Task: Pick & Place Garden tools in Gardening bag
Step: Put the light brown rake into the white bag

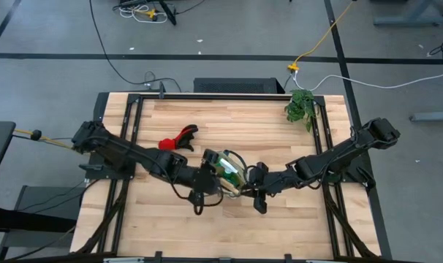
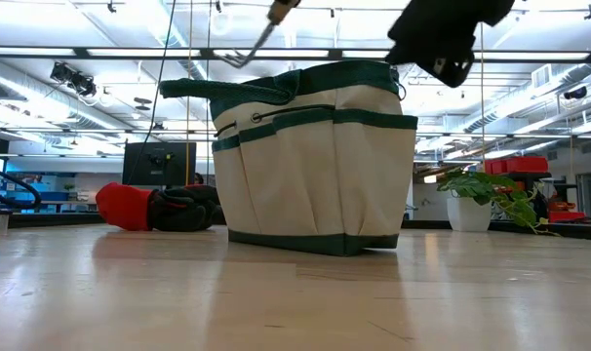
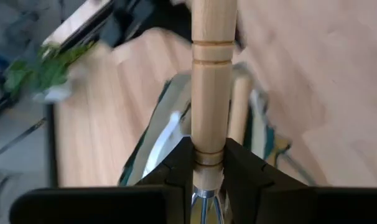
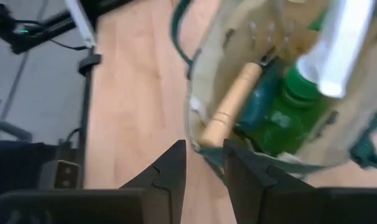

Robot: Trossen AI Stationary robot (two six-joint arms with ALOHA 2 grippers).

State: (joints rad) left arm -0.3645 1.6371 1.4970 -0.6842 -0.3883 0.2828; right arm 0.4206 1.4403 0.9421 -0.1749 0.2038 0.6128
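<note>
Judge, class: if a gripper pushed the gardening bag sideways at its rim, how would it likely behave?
The gardening bag looks like soft canvas, so its rim would probably give before the whole bag slides. It stands upright on a flat base with a green bottle and a wooden-handled tool inside; that weight likely steadies it. Its loop handles sag, so probably floppy.

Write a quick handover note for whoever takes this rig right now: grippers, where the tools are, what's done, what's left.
Left gripper: shut on the wooden-handled rake, held above the gardening bag.
Right gripper: open, empty, hovering at the bag's rim.
In the bag: green bottle, a wooden-handled tool, something teal beside it.
Still out: red-and-black glove, on the table beside the bag.
Left: drop the rake in, then fetch the red-and-black glove.
</note>
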